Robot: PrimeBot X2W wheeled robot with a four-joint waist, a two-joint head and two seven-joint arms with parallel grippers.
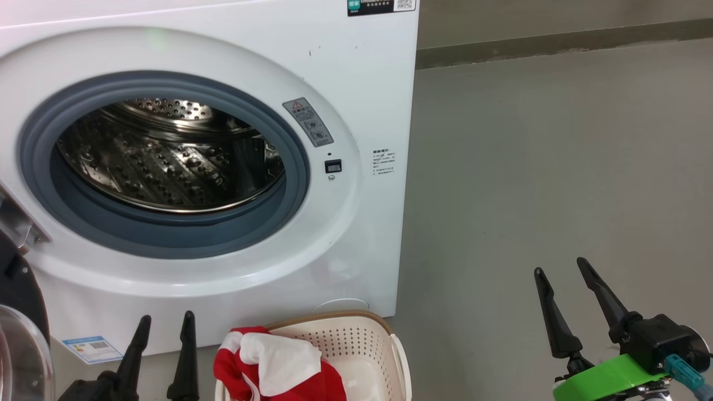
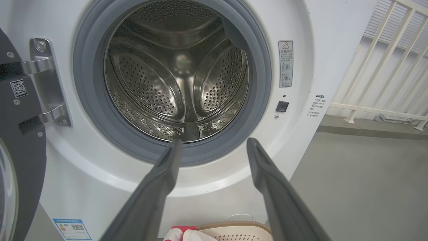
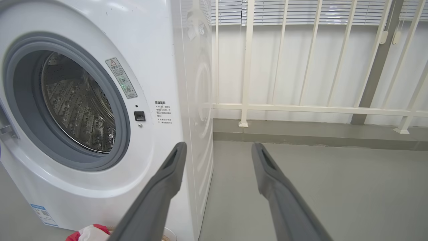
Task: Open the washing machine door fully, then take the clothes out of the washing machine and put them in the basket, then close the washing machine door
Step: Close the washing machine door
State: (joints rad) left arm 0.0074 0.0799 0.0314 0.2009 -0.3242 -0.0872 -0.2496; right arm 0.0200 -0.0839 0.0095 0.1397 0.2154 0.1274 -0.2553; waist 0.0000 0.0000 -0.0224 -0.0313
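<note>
Both pincers stand empty with their fingers spread apart: the left pincer at the bottom of the head view, just in front of the machine's lower panel, and the right pincer well off to the side over the bare grey floor. Neither touches anything.

The washing machine has its mouth uncovered, and the steel drum inside the grey gasket looks empty in every view that shows it; no red fabric is visible in there, though the lowest front part of the drum is hidden behind the gasket lip. The washing machine door hangs swung out on its hinge at the machine's left edge, wide open. The basket sits on the floor just in front of the machine, and the clothes lie in it, draped over its near-left rim.

By this reading, opening and unloading are done. What remains is to swing the door shut, a job that best suits the left pincer, being nearer.
</note>
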